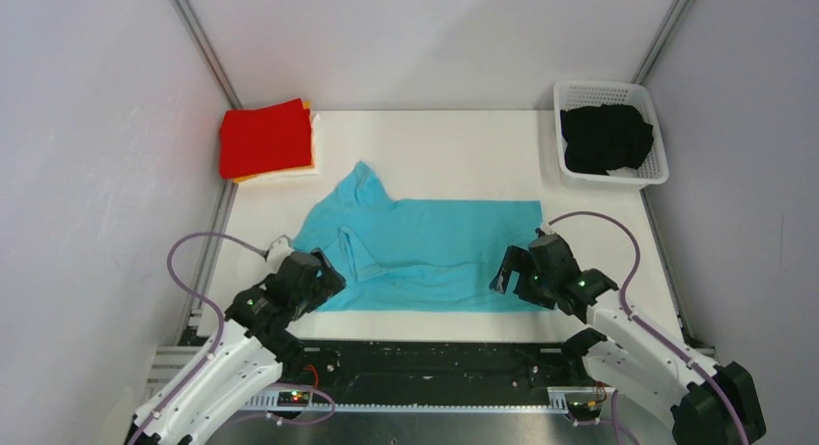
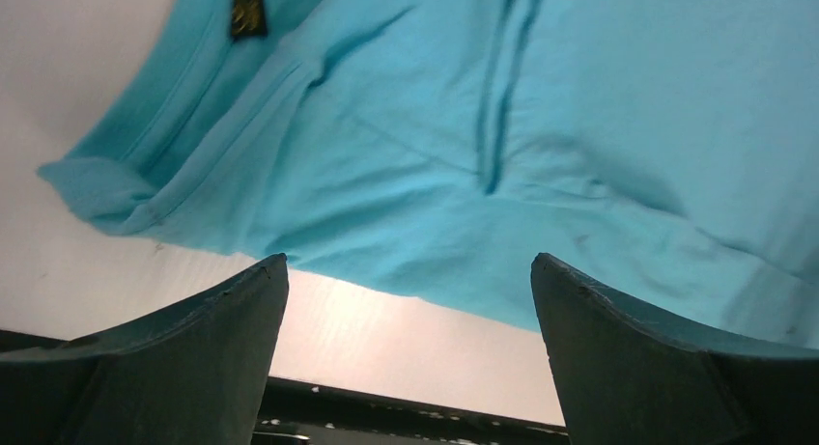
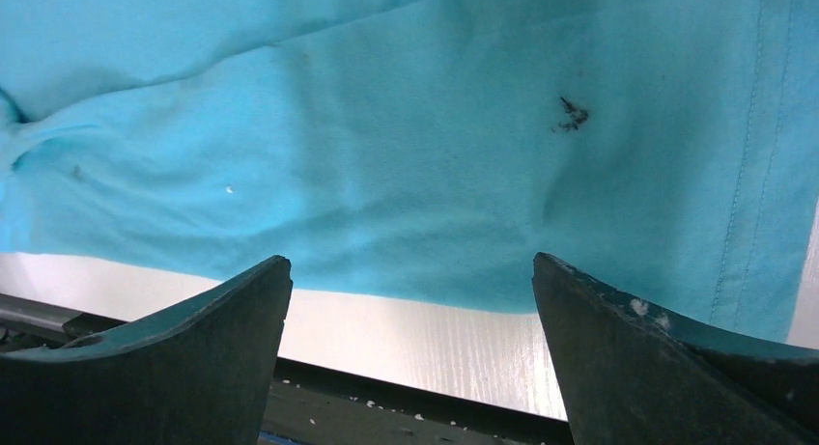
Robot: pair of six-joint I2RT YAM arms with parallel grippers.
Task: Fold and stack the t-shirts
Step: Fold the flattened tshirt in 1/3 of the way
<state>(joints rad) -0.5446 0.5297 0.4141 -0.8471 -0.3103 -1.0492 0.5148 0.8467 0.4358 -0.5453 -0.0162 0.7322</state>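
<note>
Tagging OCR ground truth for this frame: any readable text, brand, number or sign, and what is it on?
No text in any view can be read.
small dark tag on the turquoise t-shirt: it carries a yellowish mark, too blurred to read.
dark speck on the same shirt: it looks like a stain or lint, not lettering.

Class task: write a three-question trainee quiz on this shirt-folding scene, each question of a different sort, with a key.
1. True or false: the black shirt lies in the basket.
2. Which colour tops the folded stack? A white, B red, C black.
3. Fill the gap: at the near edge of the turquoise shirt, both arms' jaws stand ____.
Key: 1 true; 2 B; 3 open.
</note>
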